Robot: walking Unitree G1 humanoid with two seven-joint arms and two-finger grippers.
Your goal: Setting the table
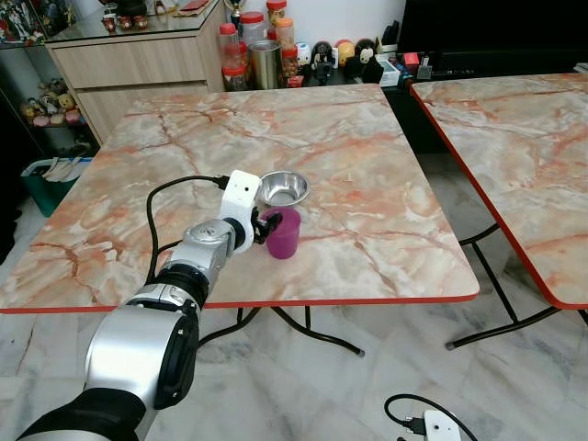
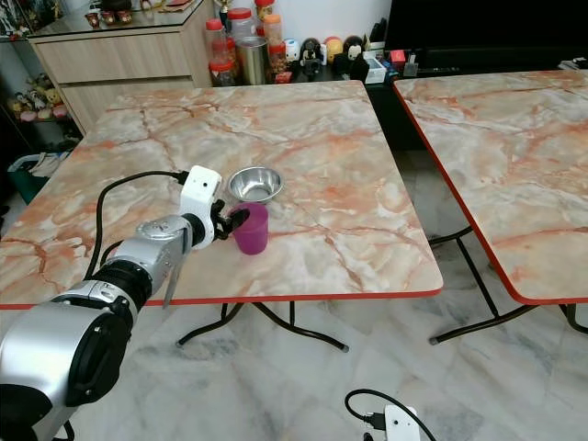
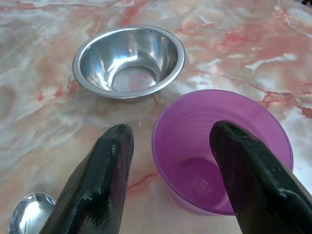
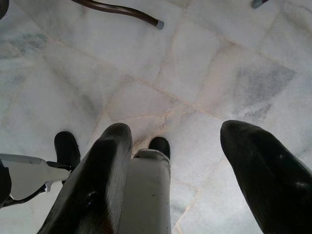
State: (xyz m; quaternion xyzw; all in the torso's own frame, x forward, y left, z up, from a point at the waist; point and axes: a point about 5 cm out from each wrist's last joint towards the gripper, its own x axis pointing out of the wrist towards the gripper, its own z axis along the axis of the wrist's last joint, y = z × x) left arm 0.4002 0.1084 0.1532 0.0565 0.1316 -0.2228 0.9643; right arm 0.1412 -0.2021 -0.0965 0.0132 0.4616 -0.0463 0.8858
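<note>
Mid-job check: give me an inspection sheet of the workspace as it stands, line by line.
Surface: marble-pattern table with red edge; second table to its right.
Job's things: purple cup upright, steel bowl just behind it, apart; spoon on the table near the left claw.
Clutter: nothing seen on the near table.
Grippers: left claw open, one finger inside the cup and one outside it; right claw open, hanging over the floor.
Cables: black cable looping over the left arm; another by the right wrist.
Surroundings: cabinet, jars, figurines on a low shelf, tiled floor.
</note>
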